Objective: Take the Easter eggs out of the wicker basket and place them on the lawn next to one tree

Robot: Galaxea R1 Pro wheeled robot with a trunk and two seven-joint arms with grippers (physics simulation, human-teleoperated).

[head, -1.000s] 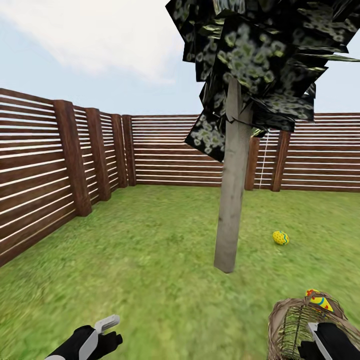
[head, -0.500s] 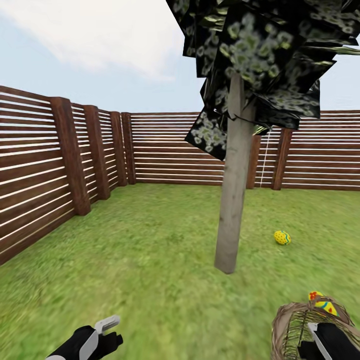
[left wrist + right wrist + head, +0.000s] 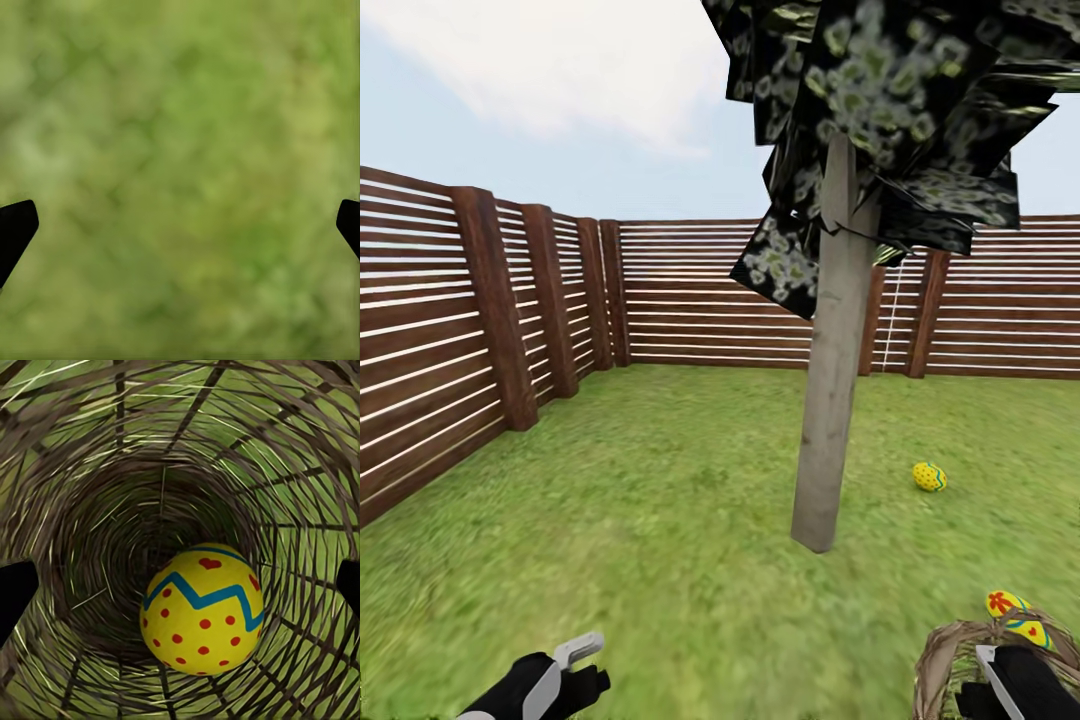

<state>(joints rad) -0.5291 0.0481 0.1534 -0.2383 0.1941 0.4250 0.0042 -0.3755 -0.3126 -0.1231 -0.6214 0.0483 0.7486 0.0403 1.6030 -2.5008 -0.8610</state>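
The wicker basket (image 3: 950, 665) stands on the lawn (image 3: 660, 520) at the head view's lower right corner. My right gripper (image 3: 1010, 680) hangs open over its mouth. In the right wrist view one Easter egg (image 3: 202, 611) lies deep inside the basket (image 3: 97, 510), between the wide-apart fingertips (image 3: 15, 589) of my right gripper (image 3: 180, 585). A second egg (image 3: 1015, 612) shows at the basket's far rim; whether it is inside I cannot tell. A third egg (image 3: 929, 477) lies on the grass just right of the tree (image 3: 830, 420). My left gripper (image 3: 575, 660) is open over bare grass (image 3: 180, 150).
A brown slat fence (image 3: 690, 290) runs along the left and back of the garden. The tree's dark leafy crown (image 3: 890, 110) hangs overhead. Open grass stretches from the trunk's left to the fence.
The whole picture has shifted slightly: the camera moved. The basket has slid further toward the lower right corner. Both arms keep the same pose and both grippers stay open.
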